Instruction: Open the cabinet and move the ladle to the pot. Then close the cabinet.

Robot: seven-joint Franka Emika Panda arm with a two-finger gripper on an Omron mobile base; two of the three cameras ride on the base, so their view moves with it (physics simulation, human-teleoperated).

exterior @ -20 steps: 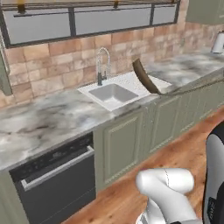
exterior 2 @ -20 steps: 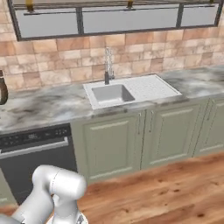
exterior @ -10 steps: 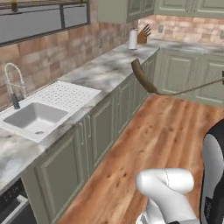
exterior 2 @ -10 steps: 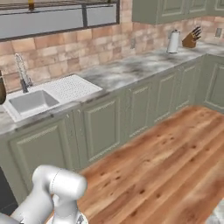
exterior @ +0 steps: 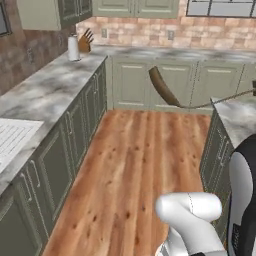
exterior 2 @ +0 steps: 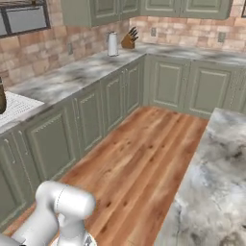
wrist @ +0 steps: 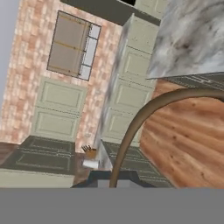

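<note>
Above wooden floor (exterior: 135, 165), airborne ladle (exterior: 162, 86).

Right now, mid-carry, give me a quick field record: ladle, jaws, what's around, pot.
ladle: in the air over the wood floor, scoop up and left, thin handle running right
jaws: cannot tell if shut; ladle handle rises from between them in the hand view
left counter: knife block, white canister
right: marble counter
pot: not seen
</note>
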